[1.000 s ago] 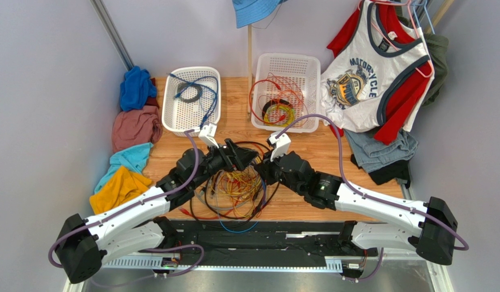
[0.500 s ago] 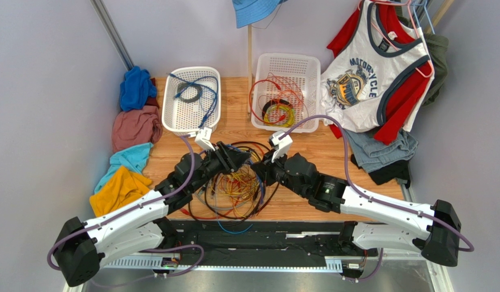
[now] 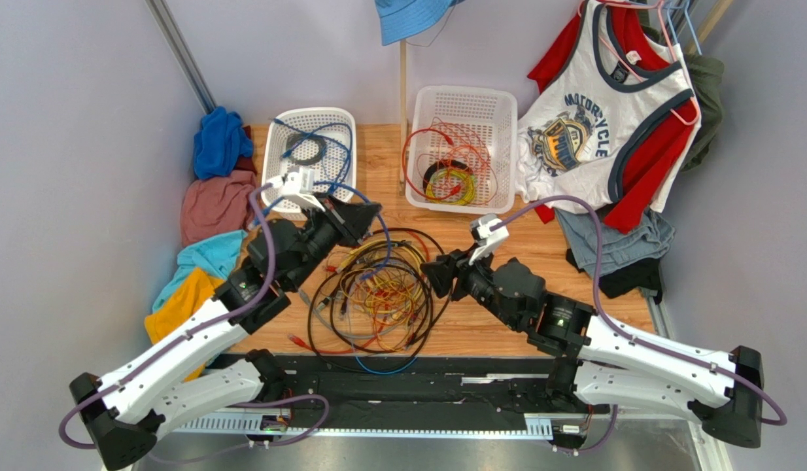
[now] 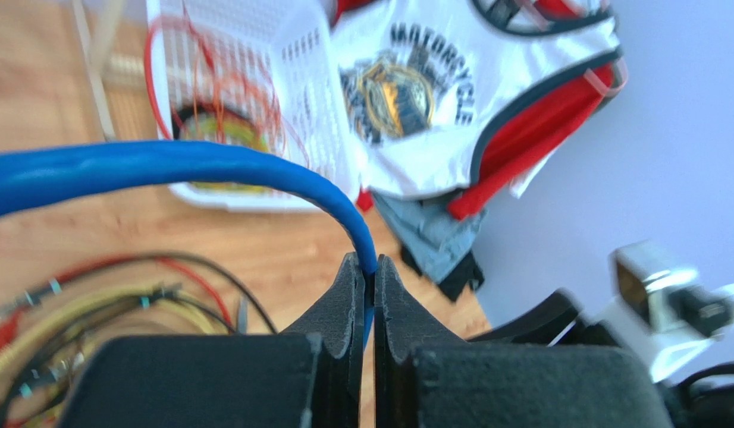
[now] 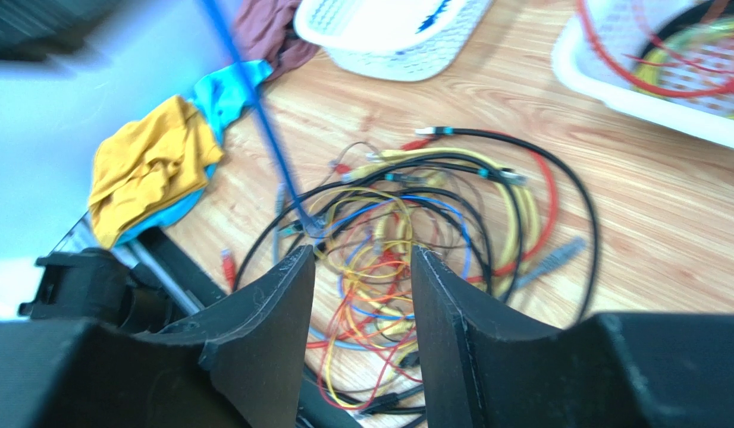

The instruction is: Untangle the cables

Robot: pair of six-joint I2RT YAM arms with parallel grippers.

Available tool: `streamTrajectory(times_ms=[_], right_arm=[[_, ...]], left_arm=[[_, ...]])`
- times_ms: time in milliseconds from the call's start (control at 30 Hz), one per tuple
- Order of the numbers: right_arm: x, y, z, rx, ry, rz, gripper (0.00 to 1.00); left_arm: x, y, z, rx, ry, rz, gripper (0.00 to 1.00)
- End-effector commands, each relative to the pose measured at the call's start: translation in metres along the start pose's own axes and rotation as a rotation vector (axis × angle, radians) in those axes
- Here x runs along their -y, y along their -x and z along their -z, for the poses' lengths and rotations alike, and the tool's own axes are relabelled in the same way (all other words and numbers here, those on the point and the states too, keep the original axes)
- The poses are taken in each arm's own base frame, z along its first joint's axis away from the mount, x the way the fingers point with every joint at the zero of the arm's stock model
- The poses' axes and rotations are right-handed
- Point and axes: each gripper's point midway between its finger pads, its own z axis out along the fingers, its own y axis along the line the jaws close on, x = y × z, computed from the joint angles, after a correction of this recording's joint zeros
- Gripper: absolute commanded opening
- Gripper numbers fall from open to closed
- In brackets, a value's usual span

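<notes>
Our left end effector (image 4: 366, 272) pinches the blue cable (image 4: 165, 165). We should draw it slowly toward the tabletop's (image 3: 378, 162) far-left corner while our spread right end effector (image 5: 362, 259) stays clear of the other cables (image 3: 378, 294).

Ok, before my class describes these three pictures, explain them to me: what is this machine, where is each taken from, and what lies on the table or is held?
These are two robot arms bolted at a table's near edge, each ending in a two-finger gripper. One picture looks down from above; the other two come from cameras on the wrists, showing their own fingers. On the table lies a tangle of cables, with two white baskets behind it holding more wire, and clothes at the sides. The left gripper is shut on a blue cable that leads down into the tangle. The right gripper is open and holds nothing.
</notes>
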Motion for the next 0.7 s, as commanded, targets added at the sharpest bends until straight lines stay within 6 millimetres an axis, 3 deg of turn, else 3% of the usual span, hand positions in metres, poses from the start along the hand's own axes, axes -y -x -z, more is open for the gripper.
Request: streamTrajectory(times_ms=[0,33,67,100,167,200,267,300,367,400,433,467,500,533,567,600,667], right_arm=[[0.025,0.003,0.014,0.056,-0.100,-0.026,0.47],[0.029,-0.002,0.015,0.049,-0.106,-0.023,0.46],[0.031,0.000,0.019,0.056,-0.105,-0.028,0.45],[0.032,-0.002,0.020,0.054,-0.110,-0.035,0.44],[0.036,-0.009,0.024,0.046,-0.107,-0.035,0.42],[0.037,-0.010,0.025,0.045,-0.107,-0.032,0.41],[0.044,-0.015,0.028,0.047,-0.125,-0.028,0.39],[0.046,-0.017,0.029,0.048,-0.130,-0.031,0.39],[0.048,-0.021,0.031,0.045,-0.125,-0.038,0.38],[0.049,-0.025,0.032,0.037,-0.119,-0.040,0.37],[0.049,-0.028,0.033,0.032,-0.116,-0.049,0.37],[0.049,-0.031,0.033,0.026,-0.112,-0.054,0.37],[0.050,-0.037,0.033,0.013,-0.111,-0.052,0.37],[0.051,-0.040,0.033,0.007,-0.113,-0.052,0.37],[0.053,-0.042,0.033,0.003,-0.117,-0.054,0.37],[0.054,-0.045,0.033,-0.004,-0.120,-0.049,0.37],[0.056,-0.049,0.032,-0.018,-0.127,-0.036,0.36]], left_arm=[[0.014,0.074,0.010,0.127,0.083,-0.177,0.00],[-0.007,0.069,0.005,0.088,0.206,-0.224,0.00],[0.001,0.092,0.005,0.125,0.230,-0.245,0.00],[-0.021,0.092,-0.003,0.100,0.344,-0.337,0.00],[-0.024,0.113,-0.010,0.129,0.402,-0.386,0.00],[-0.041,0.117,-0.020,0.118,0.467,-0.427,0.00],[-0.046,0.139,-0.028,0.153,0.506,-0.439,0.00],[-0.065,0.143,-0.041,0.138,0.559,-0.461,0.00],[-0.068,0.167,-0.052,0.168,0.582,-0.459,0.00],[-0.090,0.168,-0.068,0.142,0.619,-0.468,0.00],[-0.089,0.183,-0.074,0.166,0.621,-0.464,0.00],[-0.098,0.187,-0.082,0.164,0.636,-0.462,0.00],[-0.127,0.182,-0.099,0.121,0.676,-0.456,0.00],[-0.128,0.194,-0.107,0.137,0.672,-0.441,0.00],[-0.140,0.192,-0.116,0.122,0.682,-0.412,0.00],[-0.167,0.181,-0.132,0.073,0.698,-0.396,0.00],[-0.183,0.181,-0.149,0.067,0.698,-0.369,0.00]])
